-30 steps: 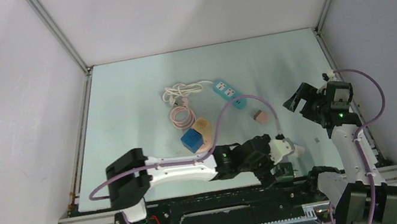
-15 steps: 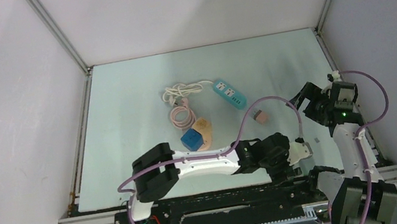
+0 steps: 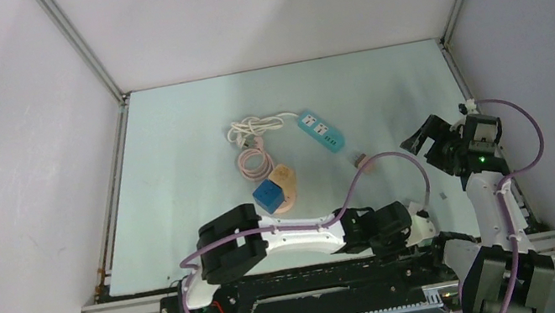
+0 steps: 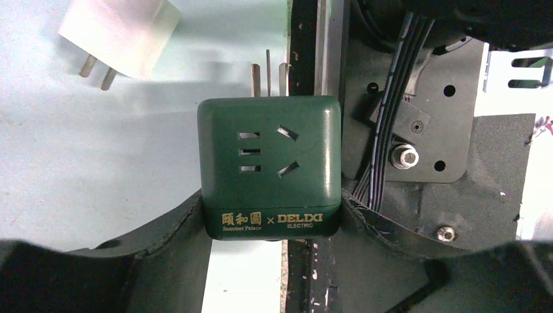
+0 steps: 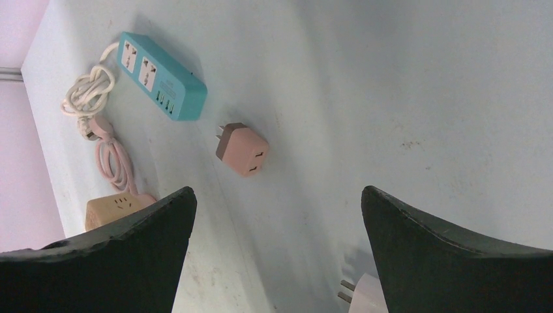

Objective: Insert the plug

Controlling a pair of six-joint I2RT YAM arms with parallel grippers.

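My left gripper [image 4: 270,218] is shut on a dark green adapter cube [image 4: 269,166] with gold lettering, its prongs pointing away, held at the table's near edge. A white two-prong plug [image 4: 120,29] lies on the table just beyond it and shows in the right wrist view [image 5: 365,293]. In the top view the left gripper [image 3: 407,228] is at the near right and the cube is hidden under it. My right gripper [image 3: 422,139] is open and empty above the table; the right wrist view [image 5: 277,215] shows bare table between its fingers.
A teal power strip [image 3: 320,131] [image 5: 163,75] with a white knotted cord [image 3: 252,127] lies mid-table. A pink adapter [image 3: 363,162] [image 5: 242,150] lies near it. A blue cube [image 3: 267,195], a beige socket [image 3: 284,176] and a pink cord coil [image 3: 254,161] lie to the left. The black mounting rail [image 4: 417,130] runs along the near edge.
My left arm has come down at the near edge, and its gripper has just closed on the green cube. My right gripper has stayed where it was.
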